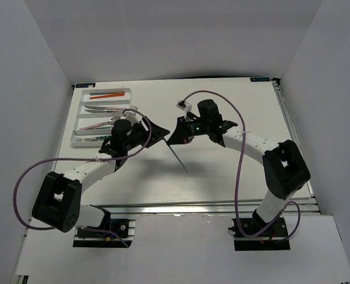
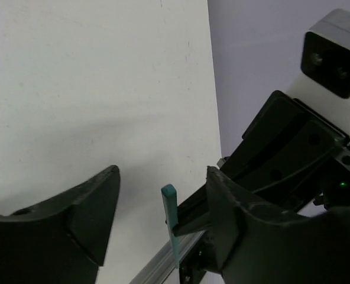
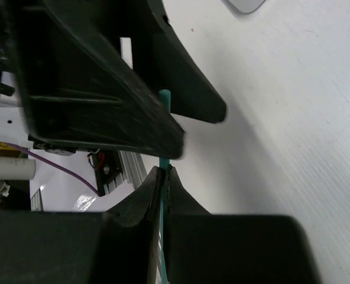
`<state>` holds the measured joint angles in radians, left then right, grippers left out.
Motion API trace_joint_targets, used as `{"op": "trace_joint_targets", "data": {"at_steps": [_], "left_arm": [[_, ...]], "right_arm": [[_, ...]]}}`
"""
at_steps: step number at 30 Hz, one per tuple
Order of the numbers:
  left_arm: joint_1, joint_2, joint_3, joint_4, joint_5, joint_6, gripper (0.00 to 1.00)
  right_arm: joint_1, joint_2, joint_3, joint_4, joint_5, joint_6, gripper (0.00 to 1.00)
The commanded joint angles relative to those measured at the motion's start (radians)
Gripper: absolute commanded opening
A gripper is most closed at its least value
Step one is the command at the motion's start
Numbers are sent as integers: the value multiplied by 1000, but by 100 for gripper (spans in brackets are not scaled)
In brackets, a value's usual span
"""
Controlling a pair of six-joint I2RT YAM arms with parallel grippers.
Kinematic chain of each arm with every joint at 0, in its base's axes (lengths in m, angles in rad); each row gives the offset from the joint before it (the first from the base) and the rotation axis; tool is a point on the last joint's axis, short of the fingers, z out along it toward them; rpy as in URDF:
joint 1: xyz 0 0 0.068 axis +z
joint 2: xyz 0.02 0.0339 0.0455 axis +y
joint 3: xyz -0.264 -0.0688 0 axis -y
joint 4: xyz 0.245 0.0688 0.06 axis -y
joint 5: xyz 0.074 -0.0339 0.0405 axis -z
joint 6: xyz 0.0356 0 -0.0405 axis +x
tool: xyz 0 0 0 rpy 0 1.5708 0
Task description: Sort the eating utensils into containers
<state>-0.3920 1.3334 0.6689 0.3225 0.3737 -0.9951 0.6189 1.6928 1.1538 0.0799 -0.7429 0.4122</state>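
Observation:
A slim green chopstick [image 1: 178, 158] hangs tilted above the table's middle. My right gripper [image 1: 171, 138] is shut on its upper part; in the right wrist view the chopstick [image 3: 164, 99] runs through the closed jaws of that gripper [image 3: 163, 173]. My left gripper [image 1: 157, 132] is open right beside it. In the left wrist view the chopstick's top end [image 2: 170, 201] stands between the open fingers of the left gripper [image 2: 163, 177], touching neither. The white cutlery tray [image 1: 78, 113] lies at the far left and holds a red chopstick [image 1: 107, 94], silver utensils [image 1: 98, 109] and a pink-handled one [image 1: 95, 125].
White walls enclose the table on the left, back and right. The two grippers are almost touching at the table's middle. The right arm's camera housing [image 2: 334, 56] looms close to the left gripper. Purple cables [image 1: 237, 171] loop off both arms.

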Motion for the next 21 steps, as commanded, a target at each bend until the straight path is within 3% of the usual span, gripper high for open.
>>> {"op": "trace_joint_targets", "data": {"at_steps": [1,2,4,5,7,11,12,13,14,15,18,19,21], "left_arm": [[-18,13,15,59,17,-19,66],[-27,24,15,82,18,-23,51],[-31,33,24,99,24,-43,34],[-34,41,29,108,25,-48,15],[-34,44,46,105,19,-56,0],[-34,33,75,12,-45,-48,0],[-34,32,81,-12,-68,-45,0],[-31,32,90,-48,-125,-34,0],[-13,33,122,-133,-156,-27,0],[4,47,144,-179,-185,-19,0],[149,108,236,-301,-231,-5,0],[247,136,265,-315,-231,-11,0],[336,211,397,-394,-251,-8,0]], "right_arm": [[13,-18,43,78,-38,40,0],[15,-10,49,80,-32,42,0],[18,8,60,92,-23,60,0],[18,14,63,98,-13,68,0],[18,28,73,103,-3,88,0],[12,27,78,101,42,119,0],[4,22,73,101,45,123,9],[-4,5,66,100,48,125,26],[-11,-10,46,93,72,126,66],[-34,-28,31,75,94,125,89],[-99,-146,-37,-10,197,85,89],[-117,-168,-52,-32,218,71,89],[-175,-214,-109,-61,247,43,89]]}}
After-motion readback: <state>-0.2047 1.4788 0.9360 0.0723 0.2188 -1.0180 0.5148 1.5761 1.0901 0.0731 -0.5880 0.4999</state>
